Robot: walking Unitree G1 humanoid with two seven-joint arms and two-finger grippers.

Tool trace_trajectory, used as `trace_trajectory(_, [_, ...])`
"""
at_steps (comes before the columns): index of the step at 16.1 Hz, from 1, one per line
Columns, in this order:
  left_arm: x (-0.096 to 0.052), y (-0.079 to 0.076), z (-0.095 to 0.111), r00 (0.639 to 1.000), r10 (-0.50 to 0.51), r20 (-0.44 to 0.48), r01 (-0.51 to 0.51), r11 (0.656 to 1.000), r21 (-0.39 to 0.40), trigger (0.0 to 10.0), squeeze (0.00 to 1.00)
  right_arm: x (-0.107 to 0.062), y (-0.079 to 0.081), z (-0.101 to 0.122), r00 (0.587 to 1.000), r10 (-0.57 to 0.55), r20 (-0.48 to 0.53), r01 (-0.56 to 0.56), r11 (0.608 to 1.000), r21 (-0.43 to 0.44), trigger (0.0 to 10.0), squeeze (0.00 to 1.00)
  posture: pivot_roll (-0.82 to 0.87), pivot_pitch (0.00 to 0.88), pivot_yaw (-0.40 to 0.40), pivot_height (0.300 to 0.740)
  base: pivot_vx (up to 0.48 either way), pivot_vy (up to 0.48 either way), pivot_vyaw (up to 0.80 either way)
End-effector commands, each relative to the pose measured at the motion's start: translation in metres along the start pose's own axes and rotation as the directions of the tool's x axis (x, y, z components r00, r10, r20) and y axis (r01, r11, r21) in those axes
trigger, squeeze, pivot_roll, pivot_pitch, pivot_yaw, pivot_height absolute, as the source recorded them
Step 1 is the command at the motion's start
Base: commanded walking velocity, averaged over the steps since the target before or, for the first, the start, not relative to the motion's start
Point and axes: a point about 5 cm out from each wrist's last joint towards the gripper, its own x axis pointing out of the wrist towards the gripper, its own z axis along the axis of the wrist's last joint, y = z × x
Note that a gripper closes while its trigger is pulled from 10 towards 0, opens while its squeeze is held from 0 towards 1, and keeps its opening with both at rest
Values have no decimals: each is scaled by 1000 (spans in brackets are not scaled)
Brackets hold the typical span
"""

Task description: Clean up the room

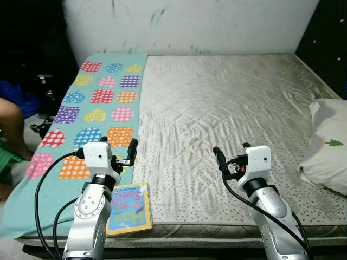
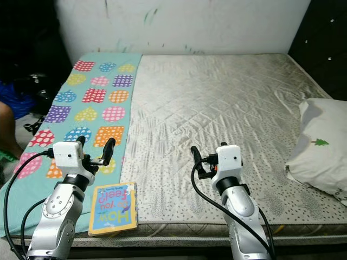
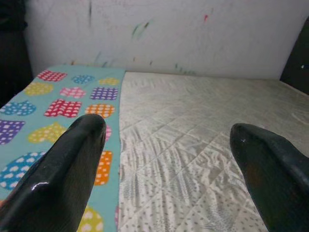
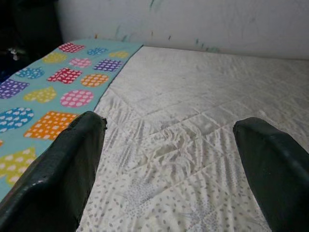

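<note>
A thin children's book (image 1: pixel 130 209) with a blue and yellow cover lies flat at the bed's front edge, partly on the teal blanket (image 1: pixel 103 97) with coloured spotted shapes. My left gripper (image 1: pixel 118 145) hovers open just behind the book, nothing between its fingers (image 3: pixel 72 164). My right gripper (image 1: pixel 232 153) is open too, held over the front middle of the pale quilted mattress (image 1: pixel 227 92). Both wrist views look along the bed toward the wall, with the fingers (image 4: pixel 58 169) spread wide.
A white pillow (image 1: pixel 328 143) with a small green tree print lies at the bed's right edge. A person's leg (image 1: pixel 12 127) and dark clutter (image 1: pixel 46 89) are off the bed's left side. A marked white wall (image 1: pixel 190 21) stands behind the bed.
</note>
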Motion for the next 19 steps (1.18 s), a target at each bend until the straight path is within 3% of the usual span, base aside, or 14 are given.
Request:
trace_trajectory(1, [-2,0,1,1000,-2,-2,2,1000,1,10000,0,1,2,5,1000,12,11,-12,1000,-10,10000,0,-103,85,3,740,0,0,0])
trace_trajectory(19, [-5,-2,4,1000,2,-11,-2,1000,-20,10000,0,2,10,7,998,67,3,-66,997,-38,10000,0,-98,110,-14,740,0,-337,0])
